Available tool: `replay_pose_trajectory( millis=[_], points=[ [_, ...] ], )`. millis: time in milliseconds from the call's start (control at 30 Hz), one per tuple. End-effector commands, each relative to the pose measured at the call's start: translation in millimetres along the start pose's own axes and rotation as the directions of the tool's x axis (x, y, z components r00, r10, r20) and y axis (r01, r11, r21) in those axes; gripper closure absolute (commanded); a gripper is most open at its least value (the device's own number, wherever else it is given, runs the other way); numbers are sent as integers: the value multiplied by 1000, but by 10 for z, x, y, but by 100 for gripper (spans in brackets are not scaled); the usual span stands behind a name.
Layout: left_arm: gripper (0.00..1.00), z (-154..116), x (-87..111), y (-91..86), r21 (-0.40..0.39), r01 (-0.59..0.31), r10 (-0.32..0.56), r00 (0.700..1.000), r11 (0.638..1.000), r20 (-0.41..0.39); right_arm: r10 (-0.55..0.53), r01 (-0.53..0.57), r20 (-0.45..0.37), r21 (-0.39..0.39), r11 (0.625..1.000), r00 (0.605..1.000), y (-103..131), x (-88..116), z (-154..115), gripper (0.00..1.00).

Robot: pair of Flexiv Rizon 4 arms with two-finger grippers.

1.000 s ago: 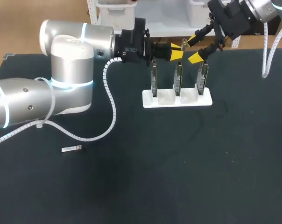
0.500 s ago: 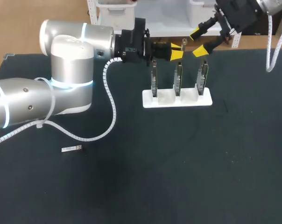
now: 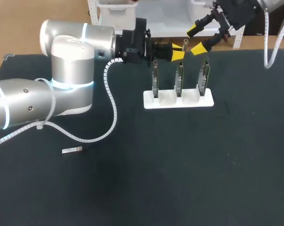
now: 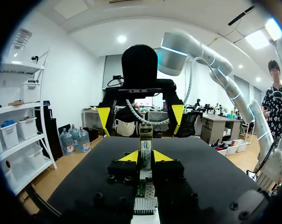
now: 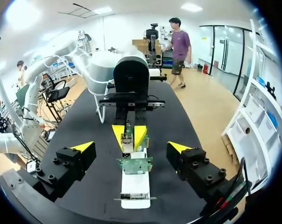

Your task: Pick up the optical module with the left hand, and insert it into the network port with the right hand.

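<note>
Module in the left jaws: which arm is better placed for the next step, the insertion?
Right, most likely. The left jaws are shut on the module near the stand; the right jaws stand open, facing it close by, free to take it and insert it.

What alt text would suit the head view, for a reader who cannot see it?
The left gripper holds a small optical module over a white stand of three upright circuit boards, while the right gripper hangs open close beside it. A second small module lies alone on the dark table, nearer the left arm.
</note>
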State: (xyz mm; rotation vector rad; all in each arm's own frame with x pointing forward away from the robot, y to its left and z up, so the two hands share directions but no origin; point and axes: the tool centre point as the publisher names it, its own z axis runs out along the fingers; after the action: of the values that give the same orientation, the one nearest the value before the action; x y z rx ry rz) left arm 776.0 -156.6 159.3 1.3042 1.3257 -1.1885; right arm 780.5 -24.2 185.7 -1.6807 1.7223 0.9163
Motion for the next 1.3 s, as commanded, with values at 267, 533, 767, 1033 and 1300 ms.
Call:
replay_pose_trajectory(
  millis=[267,533,767,1033,1300],
  points=[
    [100,5,-4,22,4,1,-1,1000,1000,-2,-11,11,1,-27,1000,1000,-20,-69,100,0],
    [100,5,-4,22,4,1,-1,1000,1000,-2,-15,15,4,-31,999,1000,-29,-97,113,0],
    [100,5,-4,22,4,1,-1,1000,1000,-2,-16,16,3,-30,999,1000,-31,-103,105,0],
    [100,5,-4,22,4,1,-1,1000,1000,-2,-14,14,8,-26,1000,1000,-34,-112,109,7],
    [100,5,-4,22,4,1,-1,1000,1000,-2,-17,18,18,-29,999,1000,-32,-123,121,100]
  ],
)
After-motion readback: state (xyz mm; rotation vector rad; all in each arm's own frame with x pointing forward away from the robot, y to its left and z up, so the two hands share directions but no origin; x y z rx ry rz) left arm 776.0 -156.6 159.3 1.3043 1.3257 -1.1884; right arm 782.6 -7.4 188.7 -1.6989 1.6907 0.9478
